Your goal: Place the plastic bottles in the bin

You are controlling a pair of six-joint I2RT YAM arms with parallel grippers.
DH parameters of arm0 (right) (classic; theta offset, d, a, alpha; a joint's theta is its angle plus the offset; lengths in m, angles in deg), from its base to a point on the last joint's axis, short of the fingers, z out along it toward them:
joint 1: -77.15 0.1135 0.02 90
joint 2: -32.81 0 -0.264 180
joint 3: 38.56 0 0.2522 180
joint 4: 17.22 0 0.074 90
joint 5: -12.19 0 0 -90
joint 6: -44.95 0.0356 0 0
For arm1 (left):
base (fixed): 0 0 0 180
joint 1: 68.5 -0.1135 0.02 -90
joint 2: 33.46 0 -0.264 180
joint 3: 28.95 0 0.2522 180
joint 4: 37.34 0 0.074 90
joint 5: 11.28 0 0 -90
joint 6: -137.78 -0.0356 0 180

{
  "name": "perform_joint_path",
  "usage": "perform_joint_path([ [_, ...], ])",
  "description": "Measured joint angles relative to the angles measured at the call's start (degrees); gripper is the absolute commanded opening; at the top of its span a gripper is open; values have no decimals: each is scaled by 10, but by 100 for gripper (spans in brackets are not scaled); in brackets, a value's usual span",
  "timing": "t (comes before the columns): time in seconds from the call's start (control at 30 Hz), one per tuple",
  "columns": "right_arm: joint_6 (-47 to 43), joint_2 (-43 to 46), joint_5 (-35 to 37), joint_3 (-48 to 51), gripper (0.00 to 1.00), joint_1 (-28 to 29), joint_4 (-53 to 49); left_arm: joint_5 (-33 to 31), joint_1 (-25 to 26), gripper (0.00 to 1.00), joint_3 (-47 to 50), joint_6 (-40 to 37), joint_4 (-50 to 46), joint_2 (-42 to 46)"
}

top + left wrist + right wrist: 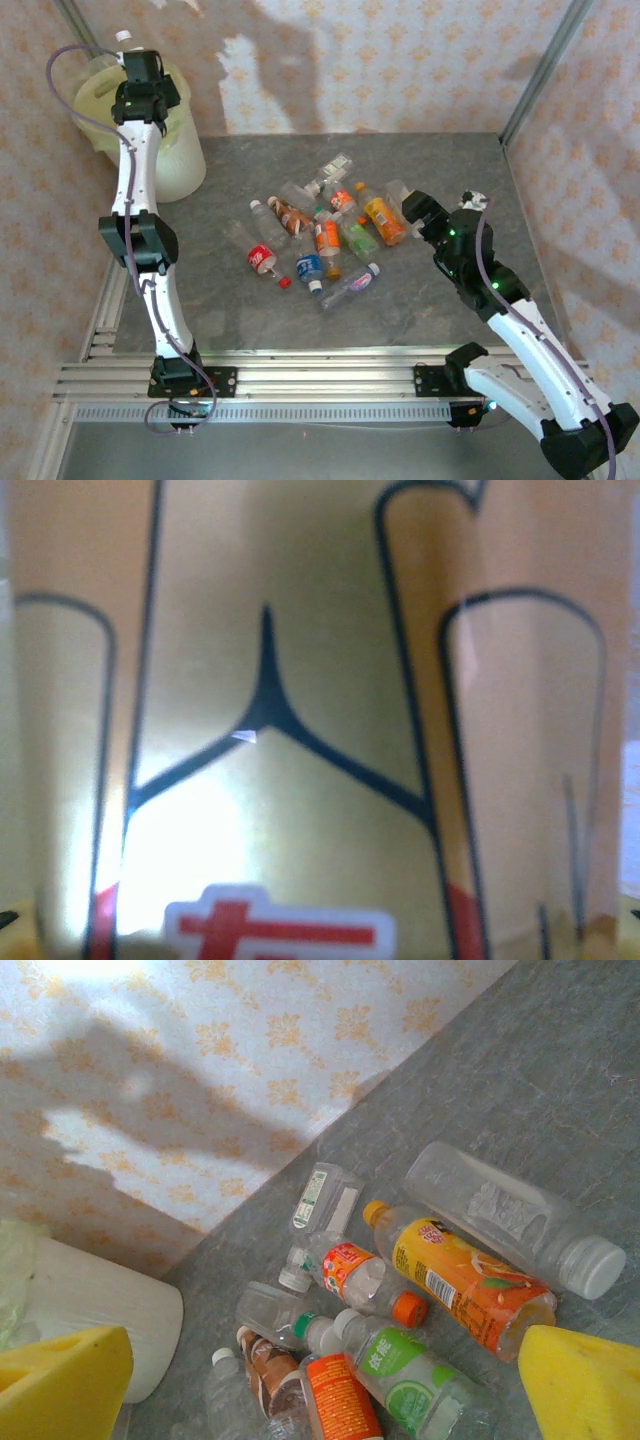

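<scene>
A heap of plastic bottles point(320, 238) lies in the middle of the grey table, among them an orange-labelled one point(383, 220) and a red-labelled one point(262, 258). The cream bin point(170, 150) stands at the far left corner. Over its mouth my left gripper point(130, 55) is shut on a bottle whose white cap point(123, 37) pokes out above it; that bottle's tan label point(300, 680) sits right against the left wrist camera. My right gripper point(412, 208) hovers open at the right side of the heap, its yellow pads point(585, 1380) standing wide apart above the bottles point(470, 1270).
Papered walls close off the back and both sides. A metal frame post point(545, 70) rises at the far right corner. Bare grey table point(480, 170) lies right of and in front of the heap. The bin point(90, 1310) shows at the left in the right wrist view.
</scene>
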Motion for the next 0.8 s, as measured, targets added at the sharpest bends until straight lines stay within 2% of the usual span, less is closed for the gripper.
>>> perform_joint_path([
  [0.3, 0, -2, 2, 0, 99, 0, -5, 114, -1, 68, -6, 48, -2, 0],
  [0.8, 0, -5, 4, 0, 99, 0, -5, 197, -6, 82, -41, 101, -18, -31],
])
